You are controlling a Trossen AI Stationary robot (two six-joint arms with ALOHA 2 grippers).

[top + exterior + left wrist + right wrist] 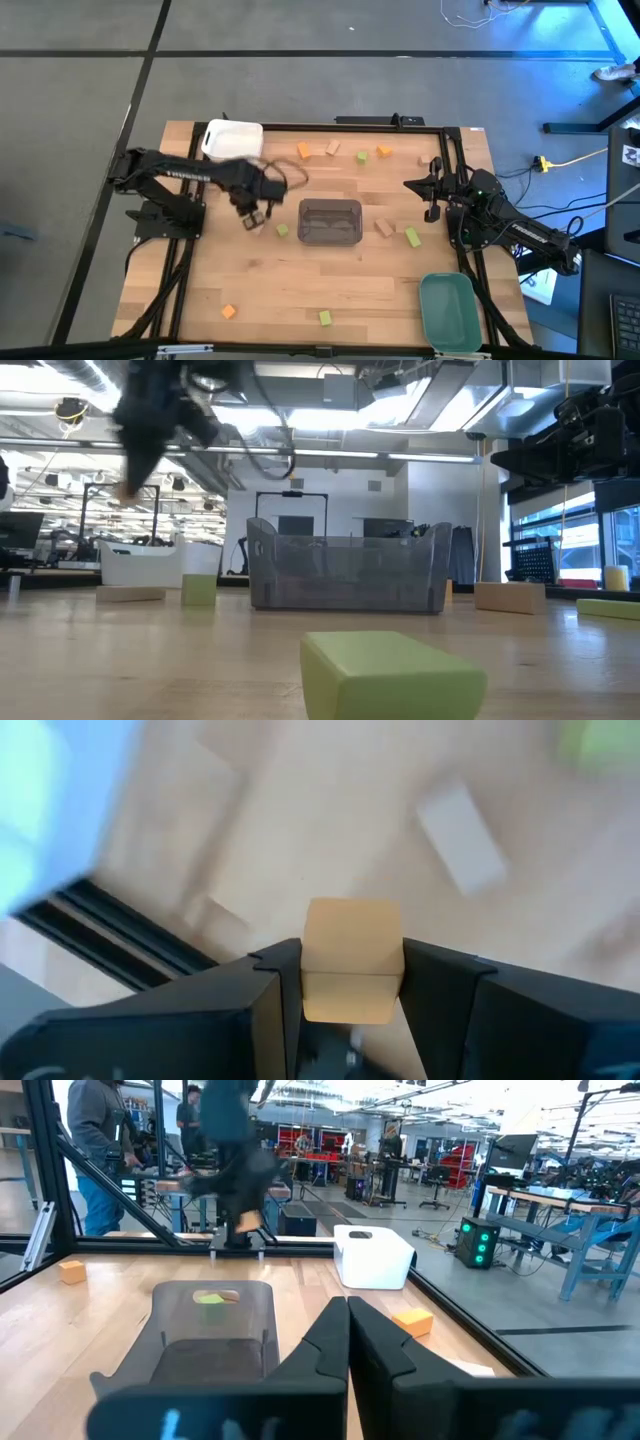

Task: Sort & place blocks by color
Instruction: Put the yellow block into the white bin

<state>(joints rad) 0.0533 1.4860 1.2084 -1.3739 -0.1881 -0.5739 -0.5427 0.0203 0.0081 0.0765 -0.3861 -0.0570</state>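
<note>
My left gripper (pixel 352 982) has its jaws pinching a pale tan block (pixel 351 958), lifted above the surface (pixel 300 290) between the white tray (pixel 232 138) and the grey tray (pixel 330 222). My right gripper (pixel 432 212) waits with its jaws pressed together at the right side, holding nothing.

I judge the sorting is only at its beginning. From above, the white tray and the teal tray (pixel 448 312) look to hold no block, and in the grey tray I cannot tell for sure. The other blocks lie scattered: a green one (pixel 283 230) just beside the grey tray, a tan one (pixel 384 227) and a green one (pixel 412 237) on its other side, orange ones (pixel 303 151) near the far edge, one orange (pixel 229 311) and one green (pixel 325 318) near the front edge.

The surface is light wood in a black frame. Beyond it is a large workshop with benches, ceiling lights and people standing.
</note>
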